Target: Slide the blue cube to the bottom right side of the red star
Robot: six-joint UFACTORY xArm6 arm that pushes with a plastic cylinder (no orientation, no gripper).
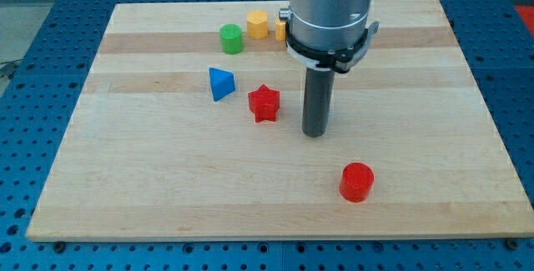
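The red star (264,102) lies on the wooden board (167,188) a little left of the middle. My tip (314,134) rests on the board just right of the star and slightly lower in the view, with a small gap between them. A blue block (220,83), which looks like a triangular wedge, lies to the upper left of the star. No blue cube can be made out; the rod and the arm's body hide the board behind them.
A green cylinder (231,38) and a yellow hexagonal block (257,24) stand near the view's top. Another yellow-orange block (281,27) is partly hidden by the arm. A red cylinder (357,181) stands at the lower right.
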